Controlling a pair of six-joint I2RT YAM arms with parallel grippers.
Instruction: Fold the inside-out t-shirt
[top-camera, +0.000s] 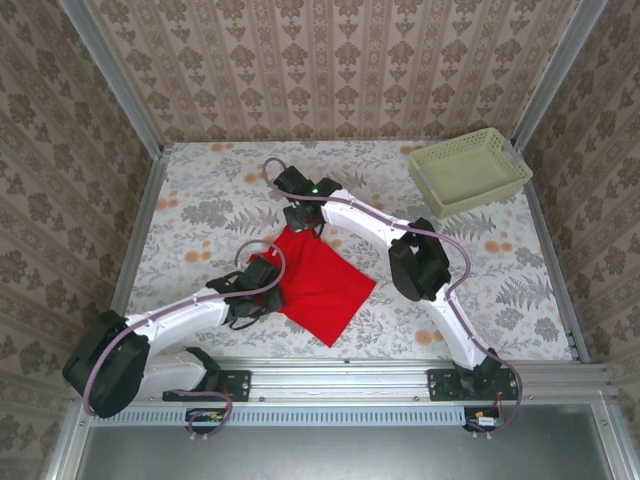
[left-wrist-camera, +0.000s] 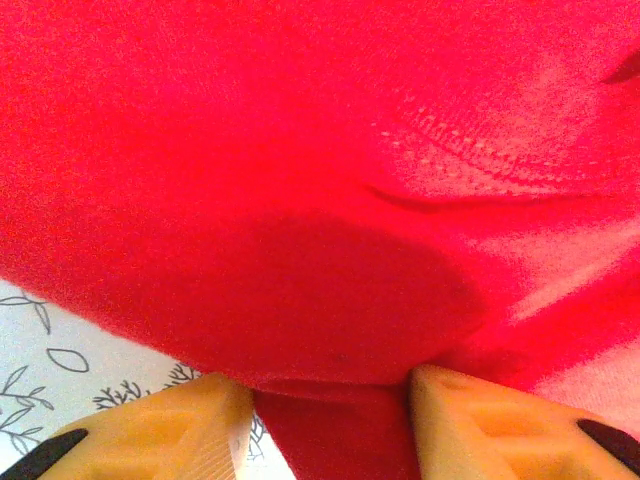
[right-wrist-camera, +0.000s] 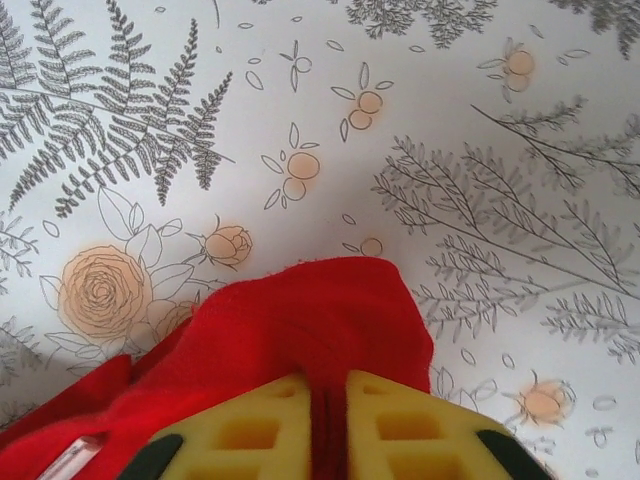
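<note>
1. Nearest us, our left arm and right arm reach over the floral table.
2. We see the inside-out t-shirt lying flat mid-table, red and roughly square.
3. Far right sits the pale green basket, well apart.
4. Our left gripper is part open over a thick fold at the shirt's left edge.
5. Our right gripper pinches its far corner.

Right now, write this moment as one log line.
left gripper: part open at t-shirt | right gripper: shut on t-shirt | basket: far right
</note>
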